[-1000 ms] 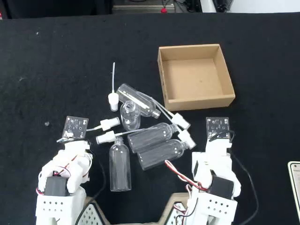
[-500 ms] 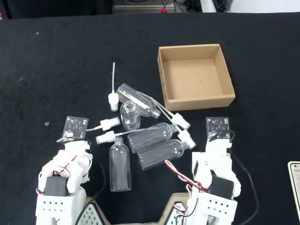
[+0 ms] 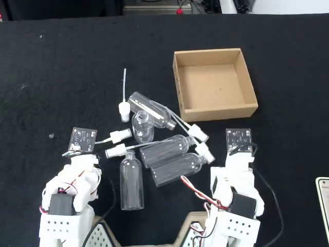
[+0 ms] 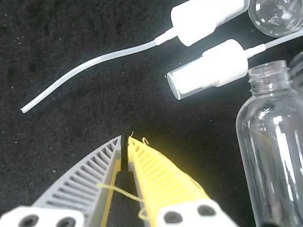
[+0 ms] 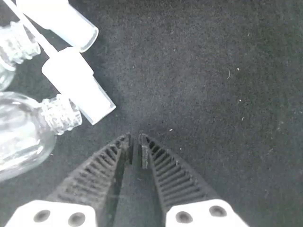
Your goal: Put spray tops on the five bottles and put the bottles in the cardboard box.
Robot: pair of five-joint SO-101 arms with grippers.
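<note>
Several clear plastic bottles lie in a loose heap on the black table, among them one near the left arm and two slanting toward the right arm. White spray tops with thin tubes lie scattered among them. The cardboard box stands behind them with nothing inside. My left gripper is shut and holds nothing, a short way from two spray tops and an uncapped bottle. My right gripper is shut on nothing, beside a spray top and a bottle neck.
A small square board sits on each arm, one on the left arm and one on the right arm. A pale object shows at the right edge. Bare black cloth surrounds the heap and the box.
</note>
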